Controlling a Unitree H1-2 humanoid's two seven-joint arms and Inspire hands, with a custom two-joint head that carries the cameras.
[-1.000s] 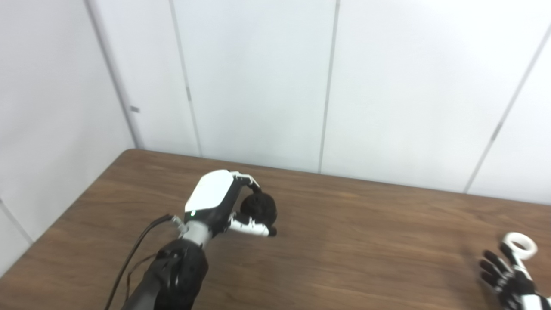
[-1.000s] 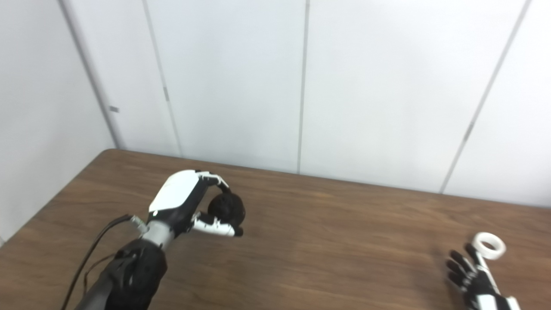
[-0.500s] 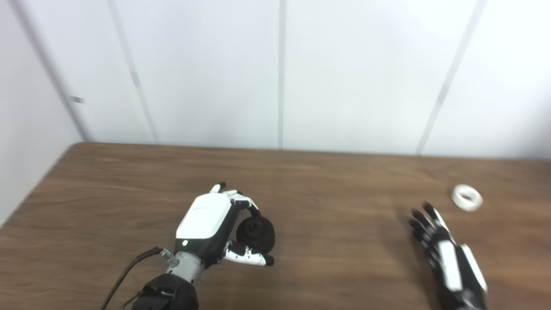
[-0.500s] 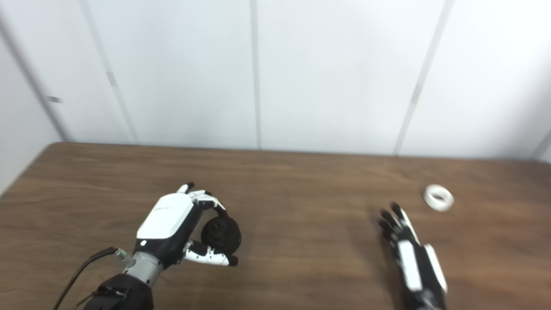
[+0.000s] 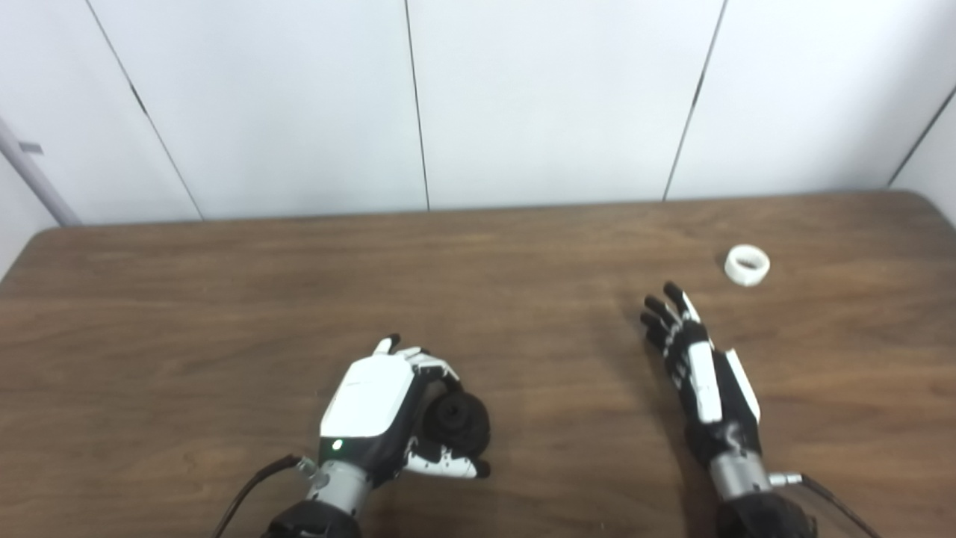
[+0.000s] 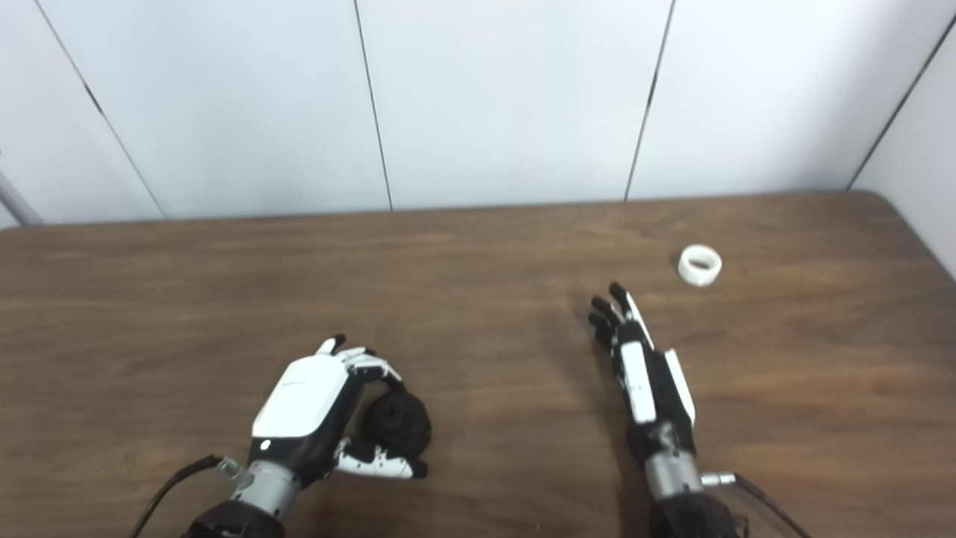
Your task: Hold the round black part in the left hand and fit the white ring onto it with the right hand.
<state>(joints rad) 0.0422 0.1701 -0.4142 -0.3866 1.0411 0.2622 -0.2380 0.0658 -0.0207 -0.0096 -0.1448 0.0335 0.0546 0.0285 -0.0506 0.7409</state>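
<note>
Left eye view. Whole picture swung since a second ago: both table corners now in sight, wall seams shifted. Camera turn, then, not a move of things. Left hand low at the near edge, fingers curled round the black part, thumb under it; same clasp as a second ago, part gripped on its right-facing side. Right hand now fully in frame, thumb side up over the wood, fingers straight and spread a little, holding nothing. Half a second ago the same pose, a touch blurred; a second ago only its fingertips at the bottom right corner, close by the ring. Ring lying flat on the table, up and to the right of the fingertips, near but apart, not touched.

Right eye view. Same layout from a little to the side. Left hand closed on the part, dark face turned toward the middle of the table. Right hand open, palm turned sideways toward the left hand, fingertips pointing away toward the wall. Ring beyond and right of them, clear wood between. Whether the hand rests on the table or hovers just above: cannot tell.

Meaning for the task: first half done, part secured. Ring not yet picked up, so the reach and pinch come next, likely forward and rightward. Fitting well off; hands wide apart.
</note>
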